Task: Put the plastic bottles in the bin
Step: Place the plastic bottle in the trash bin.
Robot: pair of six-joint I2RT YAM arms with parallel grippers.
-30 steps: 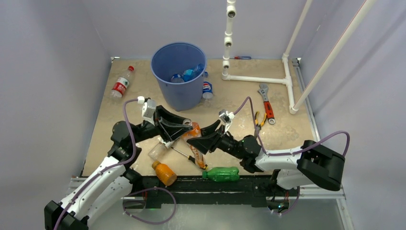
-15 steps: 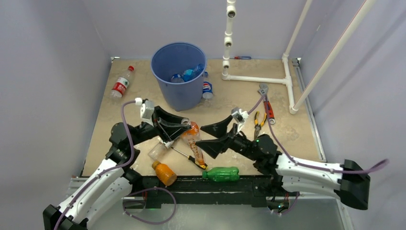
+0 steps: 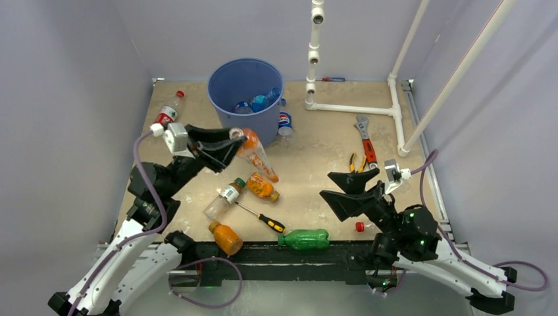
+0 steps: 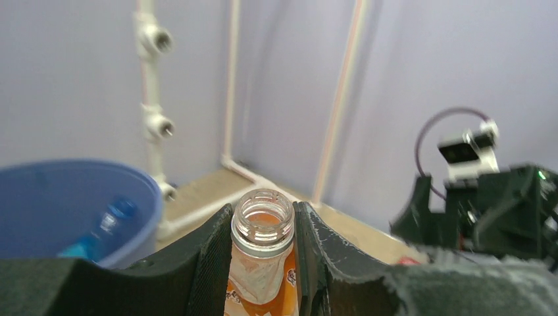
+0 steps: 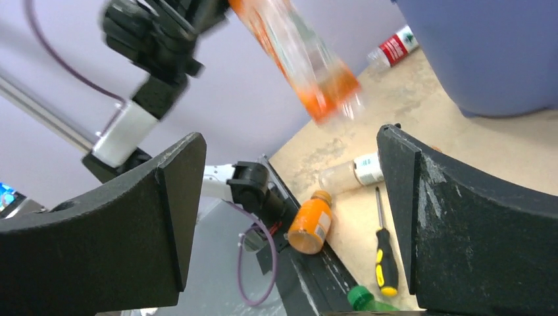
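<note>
My left gripper (image 3: 231, 137) is shut on the neck of an uncapped orange-labelled bottle (image 3: 255, 155), which hangs tilted in the air just in front of the blue bin (image 3: 245, 125). In the left wrist view the bottle's open neck (image 4: 263, 220) sits clamped between both fingers, with the bin (image 4: 46, 197) at the left. A few bottles (image 3: 260, 102) lie inside the bin. My right gripper (image 3: 326, 185) stands wide open and holds nothing, to the right of the loose bottles. On the table lie a clear bottle (image 3: 224, 199), a small orange one (image 3: 262, 187), another orange one (image 3: 226, 237) and a green one (image 3: 304, 239).
A red-labelled bottle (image 3: 166, 115) lies at the far left and a blue-labelled one (image 3: 285, 122) beside the bin. A screwdriver (image 3: 262, 218), a red cap (image 3: 359, 226), pliers (image 3: 355, 162), a wrench (image 3: 366, 141) and a white pipe frame (image 3: 355, 109) are on the table.
The right gripper opened and drew back to the right. The left arm lifted the orange-labelled bottle up and left toward the bin. A red cap now lies by the right arm.
</note>
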